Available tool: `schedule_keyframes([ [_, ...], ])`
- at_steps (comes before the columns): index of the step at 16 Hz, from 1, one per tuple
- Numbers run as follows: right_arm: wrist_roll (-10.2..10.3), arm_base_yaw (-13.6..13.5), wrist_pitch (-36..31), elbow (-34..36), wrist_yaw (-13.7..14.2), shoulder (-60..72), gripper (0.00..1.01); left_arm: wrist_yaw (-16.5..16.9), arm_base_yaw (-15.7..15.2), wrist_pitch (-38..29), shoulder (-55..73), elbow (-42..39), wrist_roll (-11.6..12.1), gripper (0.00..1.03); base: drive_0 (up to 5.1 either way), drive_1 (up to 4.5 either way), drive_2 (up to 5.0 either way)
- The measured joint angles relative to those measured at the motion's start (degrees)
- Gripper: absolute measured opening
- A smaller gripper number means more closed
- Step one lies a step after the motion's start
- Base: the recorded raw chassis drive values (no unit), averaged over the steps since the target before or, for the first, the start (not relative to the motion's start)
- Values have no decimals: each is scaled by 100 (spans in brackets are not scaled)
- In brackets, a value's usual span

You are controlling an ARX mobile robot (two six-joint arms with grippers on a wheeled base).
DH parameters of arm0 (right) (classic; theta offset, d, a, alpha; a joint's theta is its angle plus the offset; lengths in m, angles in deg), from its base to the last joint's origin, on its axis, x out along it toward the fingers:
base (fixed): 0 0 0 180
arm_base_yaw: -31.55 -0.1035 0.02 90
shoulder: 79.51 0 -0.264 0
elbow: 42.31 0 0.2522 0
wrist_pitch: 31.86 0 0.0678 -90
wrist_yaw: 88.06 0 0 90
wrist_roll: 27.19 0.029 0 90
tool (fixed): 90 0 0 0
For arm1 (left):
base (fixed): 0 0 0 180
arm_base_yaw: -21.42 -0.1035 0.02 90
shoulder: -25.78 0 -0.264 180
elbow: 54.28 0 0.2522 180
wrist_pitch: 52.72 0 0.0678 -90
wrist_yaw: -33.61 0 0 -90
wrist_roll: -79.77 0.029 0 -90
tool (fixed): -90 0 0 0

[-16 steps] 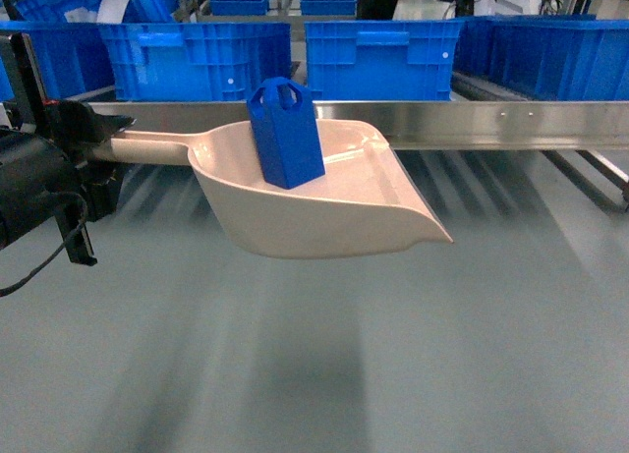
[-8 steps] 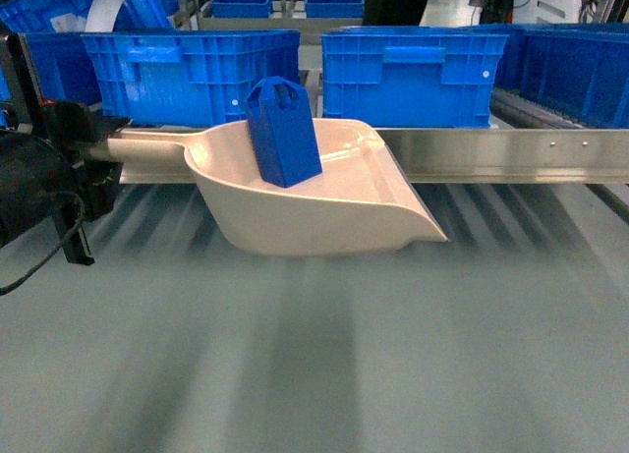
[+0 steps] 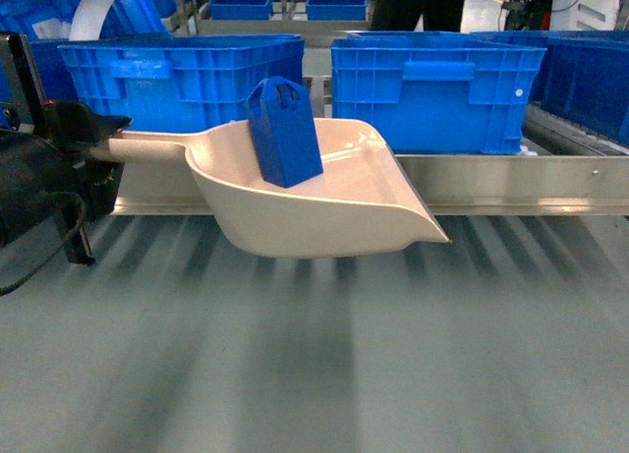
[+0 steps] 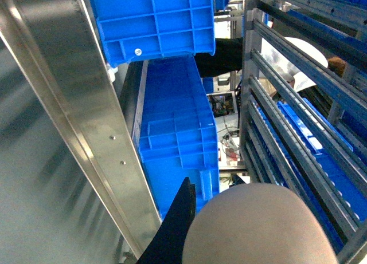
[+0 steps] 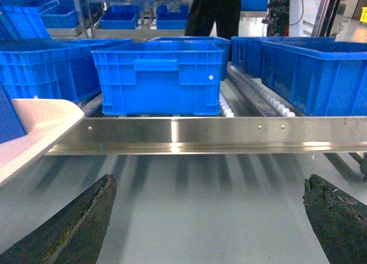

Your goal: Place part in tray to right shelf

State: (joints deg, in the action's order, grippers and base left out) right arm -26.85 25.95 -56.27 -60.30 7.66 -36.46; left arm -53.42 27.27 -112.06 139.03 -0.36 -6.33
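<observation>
In the head view the beige tray [image 3: 334, 212] hangs level in the air in front of the right shelf [image 3: 511, 183]. The small blue part [image 3: 285, 134] stands upright inside it, near its back wall. My left gripper [image 3: 101, 146] is shut on the tray's straight handle [image 3: 147, 146]. In the left wrist view the beige tray [image 4: 258, 229] fills the bottom, with one black finger [image 4: 175, 229] beside it. My right gripper [image 5: 209, 218] is open over the grey floor and holds nothing; the tray's lip [image 5: 34, 132] shows at its left.
Large blue crates [image 3: 187, 80] [image 3: 432, 89] sit on the shelf behind its shiny front rail [image 5: 200, 132]. A person in dark clothes [image 3: 418, 6] stands behind the shelf. More racks with blue crates [image 4: 309, 144] fill the left wrist view.
The shelf rail and crates have grown larger and dropped lower in the head view, so I am closer to the shelf. The tray, the part and the left gripper's hold look the same.
</observation>
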Motion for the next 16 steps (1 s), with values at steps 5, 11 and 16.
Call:
schedule_keyframes([
  [5,0,0,-28,0,0,-4,98,-4,0,-4,0,0,0,14,-328,490,-164],
  [11,0,0,-11,-9,-15,-2,98,-57,-48,15,0,0,0,14,-164,245,-82],
  [16,0,0,-26,-9,-13,-2,98,7,28,-22,0,0,-2,14,0,0,0],
])
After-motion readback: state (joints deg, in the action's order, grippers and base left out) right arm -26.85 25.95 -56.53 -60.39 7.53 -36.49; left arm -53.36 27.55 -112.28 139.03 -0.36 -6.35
